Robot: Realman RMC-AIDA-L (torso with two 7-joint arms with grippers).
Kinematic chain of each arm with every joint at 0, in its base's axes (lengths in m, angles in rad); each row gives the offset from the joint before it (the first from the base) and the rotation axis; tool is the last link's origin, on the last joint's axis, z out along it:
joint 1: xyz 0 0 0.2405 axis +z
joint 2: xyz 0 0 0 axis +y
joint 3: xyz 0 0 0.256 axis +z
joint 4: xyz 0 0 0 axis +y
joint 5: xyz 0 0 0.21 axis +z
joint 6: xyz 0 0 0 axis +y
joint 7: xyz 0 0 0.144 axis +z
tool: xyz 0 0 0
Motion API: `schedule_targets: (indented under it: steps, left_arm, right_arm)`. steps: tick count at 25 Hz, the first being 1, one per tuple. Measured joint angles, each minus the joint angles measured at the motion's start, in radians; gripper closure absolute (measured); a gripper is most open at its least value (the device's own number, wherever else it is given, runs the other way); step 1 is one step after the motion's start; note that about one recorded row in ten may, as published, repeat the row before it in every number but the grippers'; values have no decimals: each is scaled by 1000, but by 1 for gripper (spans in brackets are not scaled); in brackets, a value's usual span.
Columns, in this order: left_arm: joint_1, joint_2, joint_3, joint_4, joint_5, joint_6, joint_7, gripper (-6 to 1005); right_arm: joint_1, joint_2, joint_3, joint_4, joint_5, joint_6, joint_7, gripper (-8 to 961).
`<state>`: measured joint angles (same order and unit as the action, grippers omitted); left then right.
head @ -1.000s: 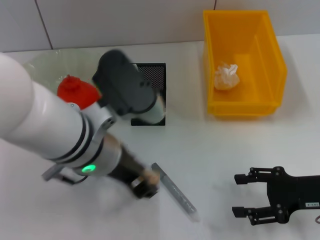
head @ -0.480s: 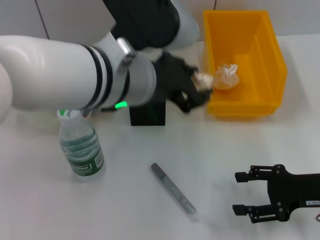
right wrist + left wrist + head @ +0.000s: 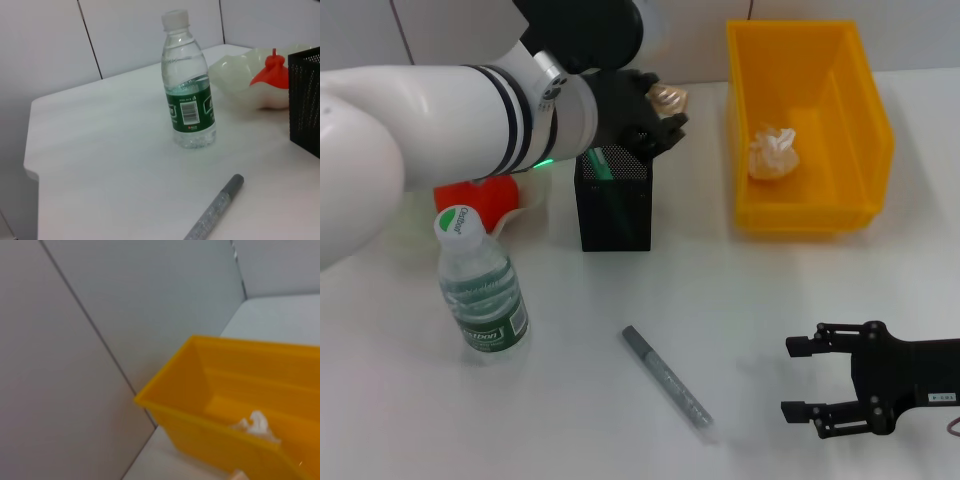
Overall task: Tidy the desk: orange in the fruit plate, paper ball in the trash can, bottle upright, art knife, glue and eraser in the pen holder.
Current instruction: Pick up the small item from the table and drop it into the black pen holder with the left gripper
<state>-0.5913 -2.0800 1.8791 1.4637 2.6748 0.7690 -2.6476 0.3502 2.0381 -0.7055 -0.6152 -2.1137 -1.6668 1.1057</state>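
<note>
The white table [image 3: 740, 300] carries a yellow plastic bin [image 3: 865, 150], black mesh box [image 3: 615, 215], clear water bottle [image 3: 480, 290], pale-green glass dish [image 3: 240, 82] and grey art knife [image 3: 667, 378].

Left arm hides most of the fruit plate [image 3: 535, 200] and orange [image 3: 478, 195]; right gripper's [image 3: 802, 380] arm is cut off.

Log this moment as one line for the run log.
left claw: holding eraser over pen holder | right claw: open, idle | knife: on desk
</note>
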Motion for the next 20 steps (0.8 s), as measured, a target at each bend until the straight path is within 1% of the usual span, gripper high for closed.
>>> schedule_targets:
  steps: [2, 4, 7, 19, 20]
  left_arm:
    - [-15, 0, -8, -34, 1, 1, 0, 534]
    - [-15, 0, -8, -34, 1, 1, 0, 534]
    - [-32, 0, -16, -71, 10, 10, 0, 535]
    - [-25, 0, -20, -74, 24, 24, -4, 535]
    - [-25, 0, -23, -74, 24, 25, -4, 523]
  right_arm:
    - [3, 0, 0, 0, 0, 1, 0, 167]
    - [4, 0, 0, 0, 0, 2, 0, 167]
    - [7, 1, 0, 0, 0, 4, 1, 167]
    - [7, 1, -1, 3, -5, 6, 3, 167]
    - [6, 1, 0, 3, -5, 6, 3, 167]
